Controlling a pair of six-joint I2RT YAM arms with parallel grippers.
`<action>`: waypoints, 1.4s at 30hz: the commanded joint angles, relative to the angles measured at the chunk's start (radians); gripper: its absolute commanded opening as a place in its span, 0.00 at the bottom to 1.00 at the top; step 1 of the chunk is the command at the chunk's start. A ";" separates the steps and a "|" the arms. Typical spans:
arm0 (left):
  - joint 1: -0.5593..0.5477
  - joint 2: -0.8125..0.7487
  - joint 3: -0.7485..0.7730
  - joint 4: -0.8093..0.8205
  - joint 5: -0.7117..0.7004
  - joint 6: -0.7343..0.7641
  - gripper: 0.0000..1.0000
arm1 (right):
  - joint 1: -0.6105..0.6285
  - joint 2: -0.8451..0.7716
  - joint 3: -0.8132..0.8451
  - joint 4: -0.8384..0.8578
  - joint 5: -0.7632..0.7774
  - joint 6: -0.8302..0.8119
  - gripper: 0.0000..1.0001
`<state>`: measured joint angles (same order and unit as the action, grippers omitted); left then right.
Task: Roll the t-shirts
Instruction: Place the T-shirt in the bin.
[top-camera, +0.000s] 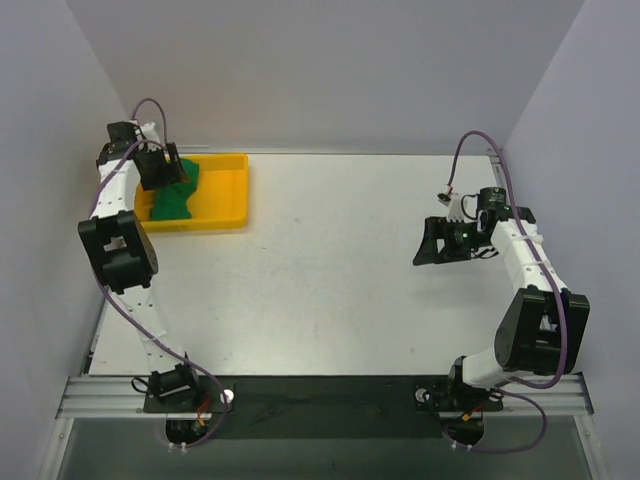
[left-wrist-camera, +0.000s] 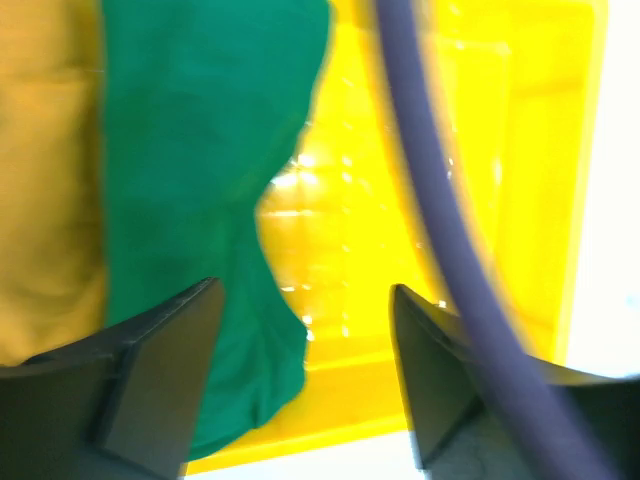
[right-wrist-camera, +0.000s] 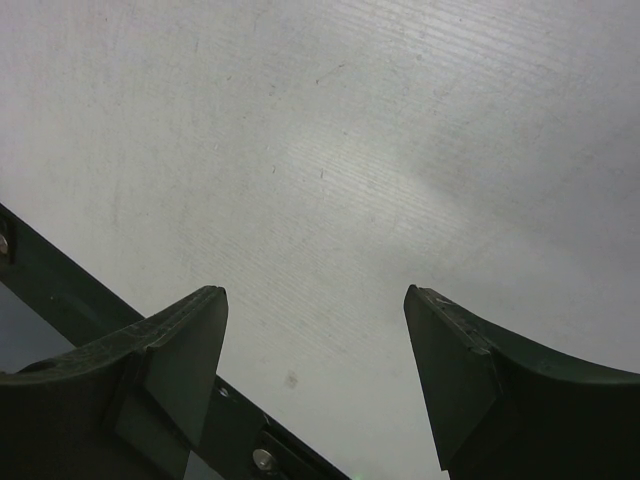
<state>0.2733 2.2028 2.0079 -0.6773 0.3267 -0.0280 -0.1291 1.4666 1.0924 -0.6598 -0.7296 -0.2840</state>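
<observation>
A plain green t-shirt (top-camera: 175, 198) lies bunched in the left part of a yellow tray (top-camera: 225, 190) at the table's back left. My left gripper (top-camera: 163, 178) hangs just above it, over the tray. In the left wrist view the green t-shirt (left-wrist-camera: 190, 180) fills the left side. The tray's yellow floor (left-wrist-camera: 360, 230) shows between the open fingers of the left gripper (left-wrist-camera: 305, 290), which hold nothing. My right gripper (top-camera: 424, 245) hovers over bare table at the right. In its own view the right gripper (right-wrist-camera: 315, 293) stands open and empty.
White walls close in on the table's left, back and right. A purple cable (left-wrist-camera: 440, 230) crosses the left wrist view in front of the tray. A dark metal rail (right-wrist-camera: 60, 290) along the table's edge shows under the right gripper.
</observation>
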 joint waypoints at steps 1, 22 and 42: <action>-0.048 0.009 -0.003 -0.054 0.089 0.048 0.46 | 0.000 -0.023 -0.006 -0.011 -0.021 0.012 0.73; -0.049 0.123 0.006 -0.182 -0.290 0.164 0.00 | -0.021 -0.028 -0.042 0.003 -0.021 0.014 0.73; -0.149 0.348 0.426 -0.087 -0.116 0.142 0.21 | -0.023 -0.022 -0.023 0.002 0.010 0.017 0.73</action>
<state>0.1345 2.4851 2.3707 -0.8505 0.3431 0.1638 -0.1444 1.4521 1.0454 -0.6399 -0.7254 -0.2794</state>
